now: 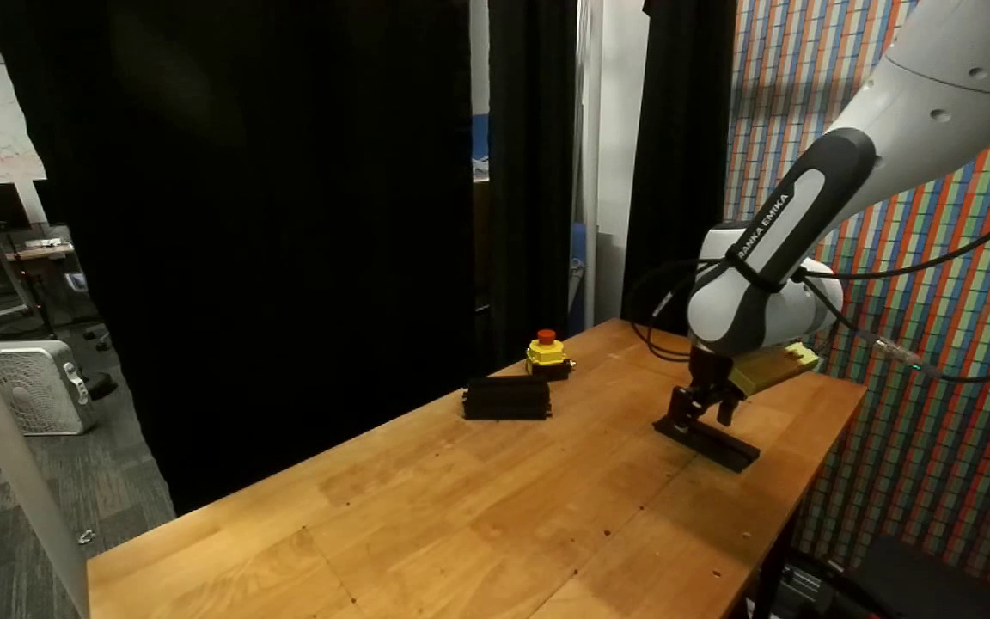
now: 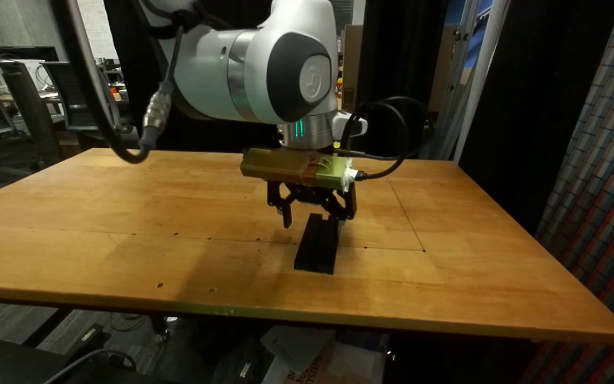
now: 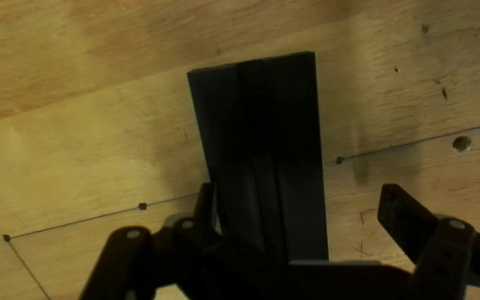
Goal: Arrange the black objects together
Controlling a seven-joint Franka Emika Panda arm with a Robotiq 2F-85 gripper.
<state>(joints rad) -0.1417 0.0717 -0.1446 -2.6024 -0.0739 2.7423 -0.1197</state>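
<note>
A: What do we record at the gripper (image 2: pixel 315 218)?

B: Its jaws stand wide apart and grip nothing. Below, a black slab (image 3: pixel 265 121) lies flat, seamed lengthwise; we cannot tell whether it is one bar or two. One jaw stands at its long edge, contact uncertain; the other is apart from it.

A: Condition of the tabletop (image 2: pixel 472 288)?

B: Honey-brown wood, mottled, marked with ruled lines (image 3: pixel 73 222), dark dots (image 3: pixel 142 206) and drilled holes (image 3: pixel 461 143). We see a line meeting the slab on both long sides.

A: Further along it?

B: In an exterior view we note a black block (image 1: pixel 506 398) near the tabletop's edge, well apart from the slab; its parts are too dark to count. Just beyond it stands a yellow housing (image 1: pixel 545 353) with a red button (image 1: pixel 546 336).

A: And the room?

B: Black curtains (image 1: pixel 289 241) hang close behind that edge, and a multicoloured patterned backdrop (image 2: pixel 595 213) stands beside the tabletop. Farther off, we record a white box fan (image 1: pixel 35 391) on grey carpet (image 1: pixel 121 494), and office chairs (image 2: pixel 70 96).
</note>
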